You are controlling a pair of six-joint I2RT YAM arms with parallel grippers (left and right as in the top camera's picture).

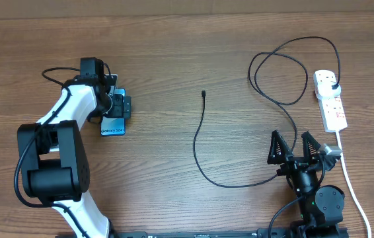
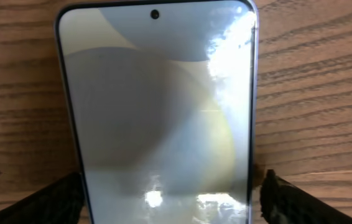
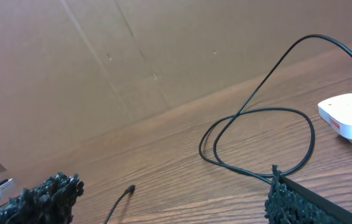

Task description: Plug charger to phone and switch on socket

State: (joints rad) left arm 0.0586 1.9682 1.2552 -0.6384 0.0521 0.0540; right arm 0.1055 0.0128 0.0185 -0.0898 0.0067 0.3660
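The phone (image 1: pixel 113 125) lies flat on the wooden table at the left, its "Galaxy" end towards me. My left gripper (image 1: pixel 117 106) is down over its far half. In the left wrist view the phone (image 2: pixel 157 106) fills the frame and the left gripper (image 2: pixel 170 205) stands open astride it, one finger (image 2: pixel 58 202) at each long edge. The charger runs from its plug tip (image 1: pixel 203 93) in a long loop (image 1: pixel 226 184) to the adapter (image 1: pixel 333 85) in the socket (image 1: pixel 331 102). My right gripper (image 1: pixel 295 149) is open and empty near the cable; the tip (image 3: pixel 130 188) lies ahead of it.
The socket's thick white cord (image 1: pixel 352 185) trails down the right side past the right arm's base. A brown cardboard wall (image 3: pixel 101 62) stands behind the table. Coils of the charger (image 3: pixel 257 137) lie ahead of the right gripper, left of the socket (image 3: pixel 350 118).
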